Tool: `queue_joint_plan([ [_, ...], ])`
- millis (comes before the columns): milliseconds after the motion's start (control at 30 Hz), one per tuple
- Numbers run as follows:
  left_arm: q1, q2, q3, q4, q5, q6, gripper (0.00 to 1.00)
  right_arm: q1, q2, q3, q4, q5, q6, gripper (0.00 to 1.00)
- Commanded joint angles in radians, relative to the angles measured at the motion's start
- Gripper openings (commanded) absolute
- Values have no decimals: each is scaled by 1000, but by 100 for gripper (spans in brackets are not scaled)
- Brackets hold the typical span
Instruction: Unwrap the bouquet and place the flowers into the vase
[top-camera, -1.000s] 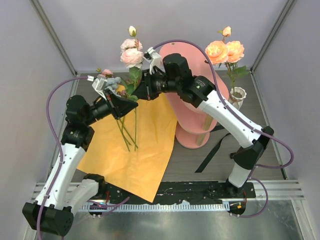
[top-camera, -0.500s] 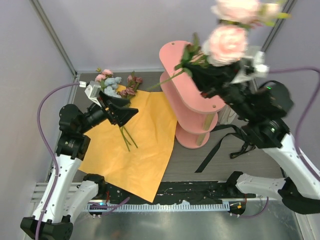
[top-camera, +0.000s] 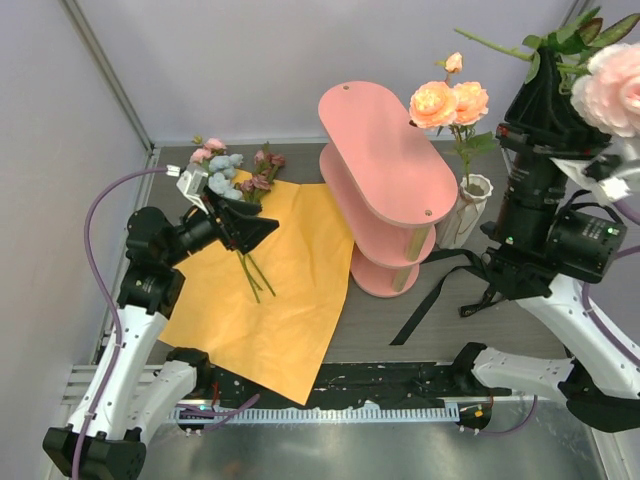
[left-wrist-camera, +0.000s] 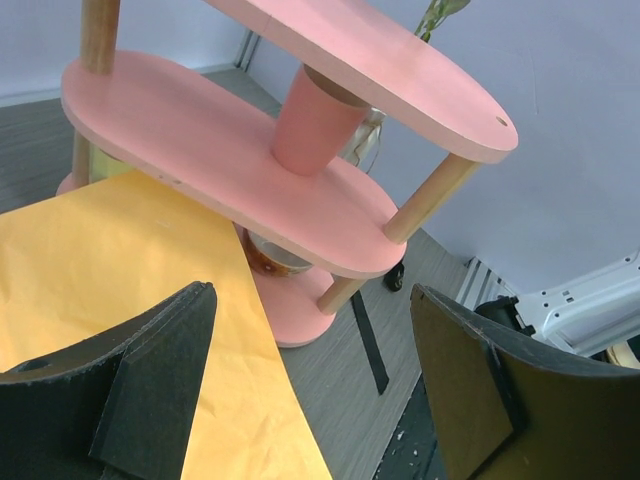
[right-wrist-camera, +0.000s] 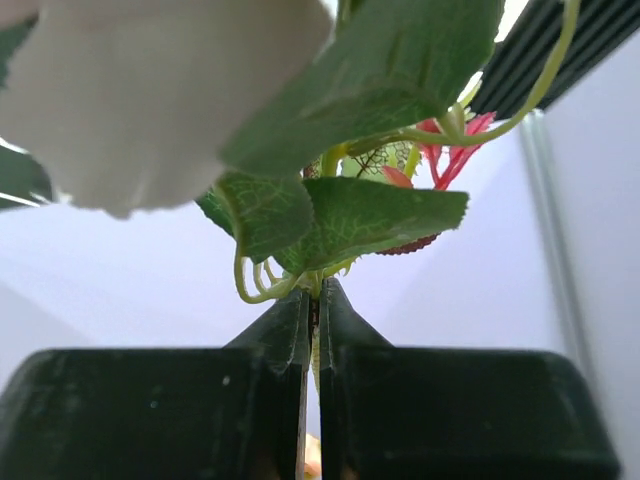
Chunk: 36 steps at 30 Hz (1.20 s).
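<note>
Right end effector (right-wrist-camera: 313, 300), at 2 o'clock, is clenched on a rose (top-camera: 612, 88) stem. Left end effector (left-wrist-camera: 312, 360) hangs released over the paper (top-camera: 290, 300) at 9 o'clock.

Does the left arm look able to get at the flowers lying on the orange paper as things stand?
Probably yes. The left gripper hangs open high above the flowers, which lie loose on the orange paper with nothing over them. The right gripper, shut on a pink rose, is far off.
</note>
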<state>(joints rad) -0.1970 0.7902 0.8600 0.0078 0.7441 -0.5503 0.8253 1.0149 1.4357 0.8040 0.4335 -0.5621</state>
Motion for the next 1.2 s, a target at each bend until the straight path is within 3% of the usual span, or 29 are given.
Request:
queue_joint_plan([
  [0,-2,7,-9,54,8,-19,83,0,60,41,150,240,-366,1],
  [133,-2,18,-10,60,11,-23,82,-43,151,135,65,474,-512,1],
  [233,-1,21,-15,61,14,-28,82,-121,145,137,-125,585,-431,1],
  [267,-1,24,-15,58,17,-28,82,-155,134,124,-188,602,-288,1],
  [300,-2,27,-15,55,20,-28,83,-191,123,129,-359,600,-206,1],
  [367,-2,30,-15,51,29,-30,83,-329,114,167,-544,577,31,1],
  [400,-2,32,-16,49,32,-31,83,-365,114,169,-642,553,75,1],
  [600,-2,37,-19,44,46,-28,83,-534,114,190,-911,481,309,1],
  [900,-2,38,-36,60,60,-31,83,-571,109,295,-1172,404,501,1],
  [1167,-2,50,-47,93,75,-46,83,-571,83,212,-1198,323,590,1],
])
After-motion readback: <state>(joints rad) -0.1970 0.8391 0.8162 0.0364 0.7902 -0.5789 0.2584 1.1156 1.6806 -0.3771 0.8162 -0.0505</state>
